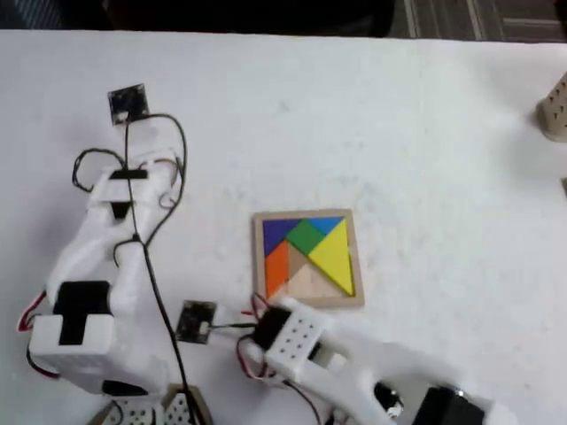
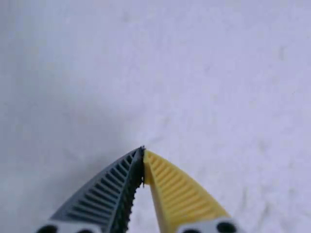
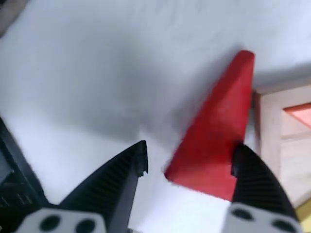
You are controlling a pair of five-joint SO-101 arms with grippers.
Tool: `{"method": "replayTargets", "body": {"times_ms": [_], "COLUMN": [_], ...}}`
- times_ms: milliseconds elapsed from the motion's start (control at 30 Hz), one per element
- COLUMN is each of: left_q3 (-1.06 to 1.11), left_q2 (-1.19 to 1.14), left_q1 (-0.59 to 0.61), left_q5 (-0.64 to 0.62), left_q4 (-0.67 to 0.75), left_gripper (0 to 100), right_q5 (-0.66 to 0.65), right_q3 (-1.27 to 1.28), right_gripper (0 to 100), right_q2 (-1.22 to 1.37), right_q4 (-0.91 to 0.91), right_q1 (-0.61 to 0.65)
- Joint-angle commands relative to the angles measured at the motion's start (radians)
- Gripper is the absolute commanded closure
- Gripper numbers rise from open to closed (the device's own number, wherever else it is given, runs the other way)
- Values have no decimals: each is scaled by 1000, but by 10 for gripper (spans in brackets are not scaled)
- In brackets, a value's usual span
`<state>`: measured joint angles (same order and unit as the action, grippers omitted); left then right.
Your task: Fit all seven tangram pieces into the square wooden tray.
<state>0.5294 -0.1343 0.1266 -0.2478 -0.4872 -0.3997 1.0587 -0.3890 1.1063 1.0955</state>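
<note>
Plainly, my right gripper (image 3: 190, 149) was set for the red triangle (image 3: 217, 127). Its jaws stood released and wide, one finger out over the bare table (image 3: 97, 73) and the other at the piece's broad end, so that closing would catch the triangle across its width. Whether that nearer finger touched the piece, I could not tell. The triangle lay flat on the table just outside the square wooden tray (image 3: 268, 127), its long edge running close beside the rim.

From above, the tray held a blue piece (image 1: 276, 232), a green piece (image 1: 306, 237), a yellow piece (image 1: 335, 257) and an orange piece (image 1: 277, 266). Below them was a pale patch (image 1: 310, 280) that I took for the gap left to fill, though it might have been a plain wooden piece.

My left gripper (image 2: 142, 151) was clenched on nothing, tips together over bare table. I judged it parked there to give the other arm room. The rim so near the triangle left little space for a finger, and I judged that to be the risk in the grasp.
</note>
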Motion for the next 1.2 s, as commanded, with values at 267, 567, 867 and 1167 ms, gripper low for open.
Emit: {"method": "replayTargets", "body": {"times_ms": [267, 567, 867, 1167], "left_q3": [-51, -51, -51, -51], "left_q2": [5, 4, 4, 4], "left_q1": [7, 7, 5, 8], "left_q5": [-6, -6, -6, -6], "left_q4": [-8, -8, -8, -8], "left_gripper": [976, 976, 976, 976], "right_q5": [12, -74, -72, -40], "right_q3": [-2, -2, -58, -106], "right_gripper": [739, 872, 958, 892], "right_q2": [10, 10, -1, -1], "right_q4": [-16, -38, -36, -16], "right_q1": [-30, -219, -426, -521]}}
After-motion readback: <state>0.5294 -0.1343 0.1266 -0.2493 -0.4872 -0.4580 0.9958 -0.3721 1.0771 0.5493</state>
